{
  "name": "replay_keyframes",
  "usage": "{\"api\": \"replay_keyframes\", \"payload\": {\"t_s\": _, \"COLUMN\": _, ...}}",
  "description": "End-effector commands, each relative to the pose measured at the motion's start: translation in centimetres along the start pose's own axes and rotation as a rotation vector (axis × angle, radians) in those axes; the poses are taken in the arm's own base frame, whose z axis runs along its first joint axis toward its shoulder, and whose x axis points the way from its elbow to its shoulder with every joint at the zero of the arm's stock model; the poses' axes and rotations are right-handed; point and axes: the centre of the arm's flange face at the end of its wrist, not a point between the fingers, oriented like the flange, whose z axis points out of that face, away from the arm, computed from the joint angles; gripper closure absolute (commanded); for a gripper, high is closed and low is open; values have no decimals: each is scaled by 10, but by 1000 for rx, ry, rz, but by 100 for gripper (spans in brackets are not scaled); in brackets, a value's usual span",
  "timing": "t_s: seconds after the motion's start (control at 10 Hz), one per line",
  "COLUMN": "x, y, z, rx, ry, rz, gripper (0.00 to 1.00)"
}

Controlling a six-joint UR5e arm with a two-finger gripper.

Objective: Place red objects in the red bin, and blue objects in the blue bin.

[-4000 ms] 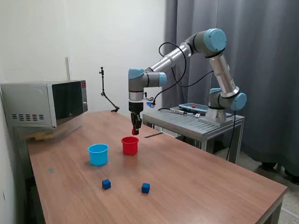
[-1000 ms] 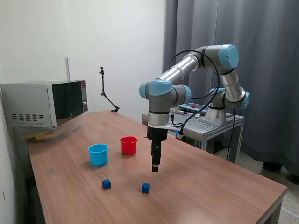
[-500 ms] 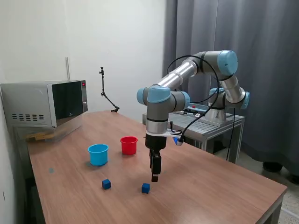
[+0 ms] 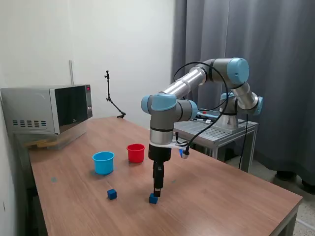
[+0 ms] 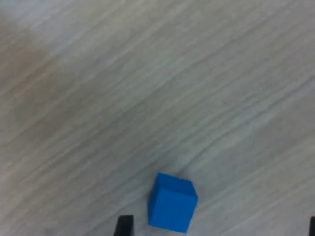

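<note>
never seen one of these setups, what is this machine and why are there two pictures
It is a jointed robot arm mounted on a metal stand beside a wooden table. At its tip is a gripper with two jaws for picking things up. One picture comes from a camera off to the side; the other from a camera on the arm's wrist, looking straight down. On the table stand a red cup and a light blue cup, and two small blue cubes lie there. The gripper hangs just above one blue cube, jaws apart, holding nothing. The other cube lies apart. A microwave sits at the far end.
</note>
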Motion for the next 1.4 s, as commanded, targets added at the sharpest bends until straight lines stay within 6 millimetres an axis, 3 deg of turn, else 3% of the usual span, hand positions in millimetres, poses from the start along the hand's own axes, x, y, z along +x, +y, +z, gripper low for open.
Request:
{"api": "replay_keyframes", "payload": {"t_s": 0.0, "x": 1, "y": 2, "z": 0, "rx": -7, "ry": 1, "rz": 135, "gripper": 0}}
{"api": "replay_keyframes", "payload": {"t_s": 0.3, "x": -1, "y": 0, "z": 5, "rx": -3, "ry": -9, "rz": 154, "gripper": 0}}
{"api": "replay_keyframes", "payload": {"t_s": 0.6, "x": 3, "y": -19, "z": 17, "rx": 13, "ry": -33, "rz": 134, "gripper": 0}}
{"api": "replay_keyframes", "payload": {"t_s": 1.3, "x": 1, "y": -19, "z": 20, "rx": 18, "ry": -40, "rz": 133, "gripper": 0}}
